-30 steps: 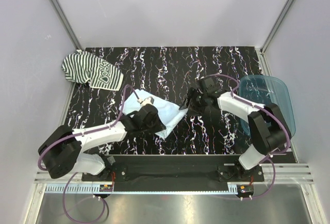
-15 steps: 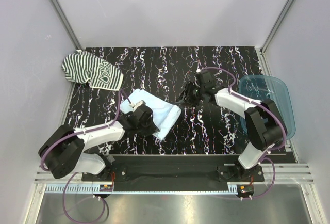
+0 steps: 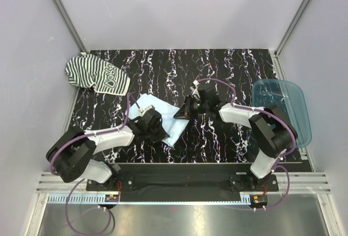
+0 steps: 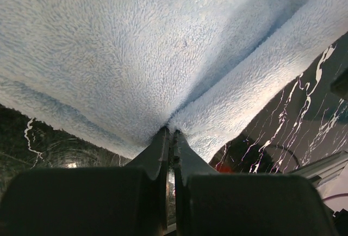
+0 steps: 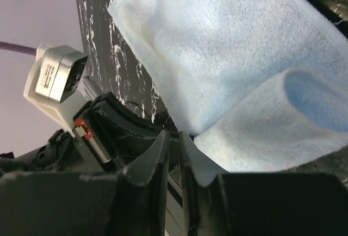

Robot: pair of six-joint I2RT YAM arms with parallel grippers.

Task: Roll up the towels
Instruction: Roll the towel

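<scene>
Blue towel (image 3: 165,112) lying left of middle on black surface (image 3: 234,73), left pincer (image 4: 169,132) pinching its near edge, right pincer (image 5: 176,138) nearly shut above its right part, striped towel (image 3: 97,75) at far-left corner

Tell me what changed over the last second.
The right gripper swung left to the pale blue towel and nearly closed above its right part. The left gripper stayed shut on the towel's near side; striped towel and tray unmoved.
</scene>
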